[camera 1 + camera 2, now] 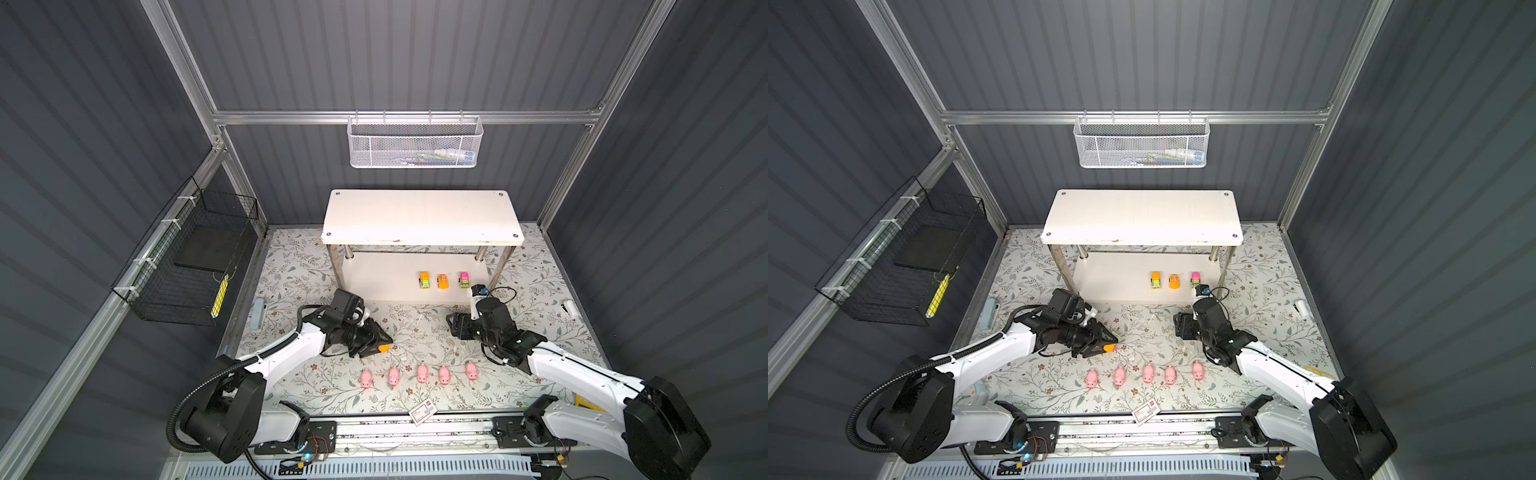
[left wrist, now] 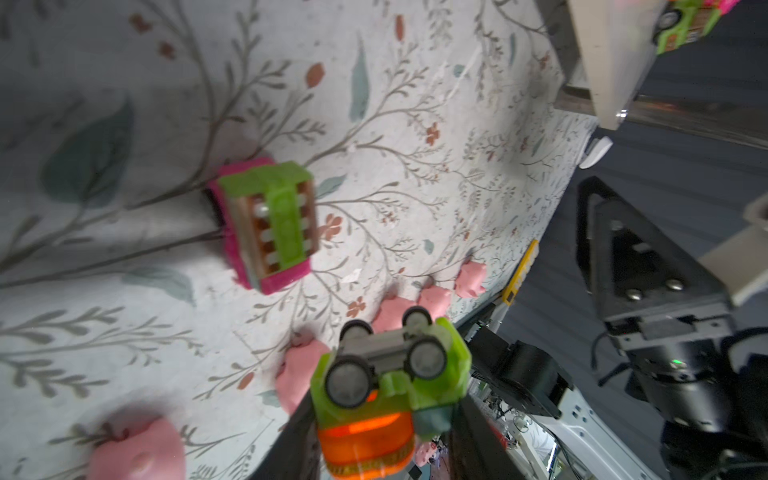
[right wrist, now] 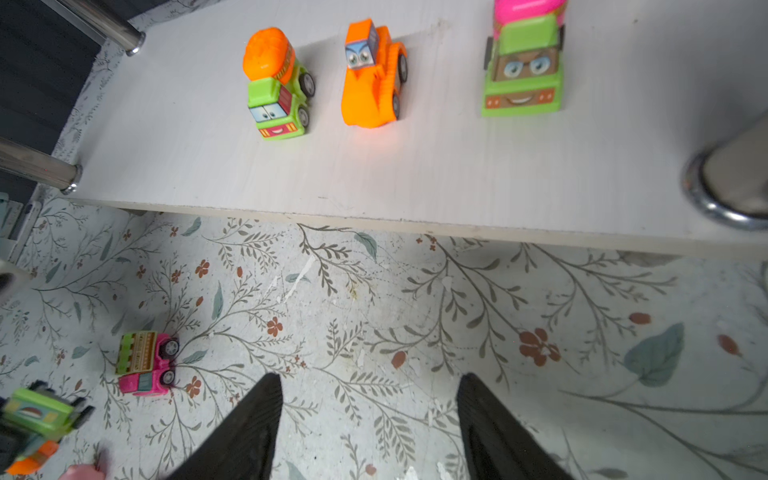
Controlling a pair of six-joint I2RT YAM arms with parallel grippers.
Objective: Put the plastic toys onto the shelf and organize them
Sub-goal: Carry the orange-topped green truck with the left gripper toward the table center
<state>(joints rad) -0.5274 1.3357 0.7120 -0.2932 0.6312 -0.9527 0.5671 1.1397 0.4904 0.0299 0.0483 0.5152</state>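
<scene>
1. In both top views the shelf [image 1: 422,216] stands at the far middle of the floral mat [image 1: 291,270]. Toward the right end of its lower board [image 1: 382,278], three cars stand in a row: an orange-and-green mixer car [image 1: 424,279], an orange car [image 1: 443,281] and a pink-and-green car [image 1: 464,280].
2. Toward the near edge of the mat, five pink pigs [image 1: 422,372] line up left to right, each apart from the next.
3. The left gripper [image 1: 384,343] is low over the mat between shelf and pigs, clamped on a green-and-orange car [image 1: 386,348].
4. Left wrist view: that car sits between the fingers [image 2: 296,434], wheels toward the camera. A pink car with a green top [image 2: 266,224] rests on the mat just beyond.
5. Right wrist view: the right gripper [image 3: 370,376] hangs over the mat just near of the lower board. Its jaws are well apart, with only mat showing between them. The pink car with a green top lies on the mat to its left.
</scene>
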